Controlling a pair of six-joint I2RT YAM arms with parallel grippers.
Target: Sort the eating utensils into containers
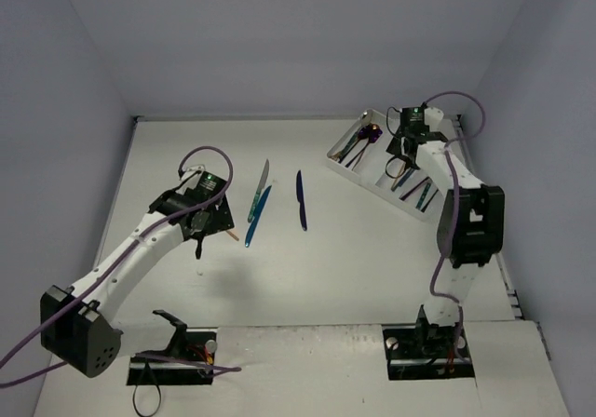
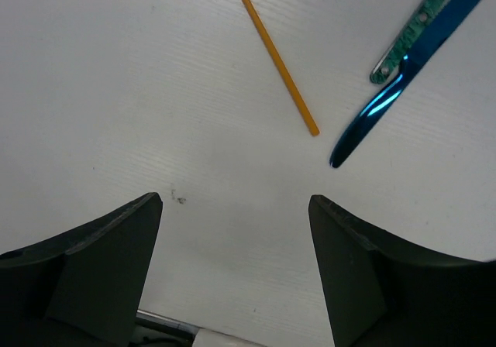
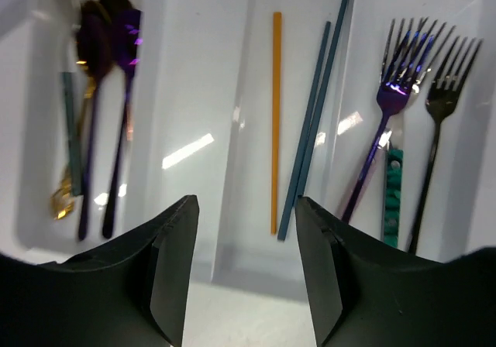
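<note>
Cutlery lay split between the white tray point(image 3: 203, 60) and the table point(image 2: 116, 91). Through the right wrist camera I saw purple spoons point(image 3: 124, 84) in the tray's left compartment. The middle one held a tray chopstick point(image 3: 276, 122) in orange beside two teal chopsticks point(image 3: 314, 122), and the right one a purple fork point(image 3: 391, 99) and a dark fork point(image 3: 438, 115). The right gripper point(image 3: 246, 207) hung above them, fingers apart and empty. The left gripper point(image 2: 236, 204) gaped over the table near a loose orange chopstick point(image 2: 273, 53) and a glossy blue utensil point(image 2: 387, 103).
</note>
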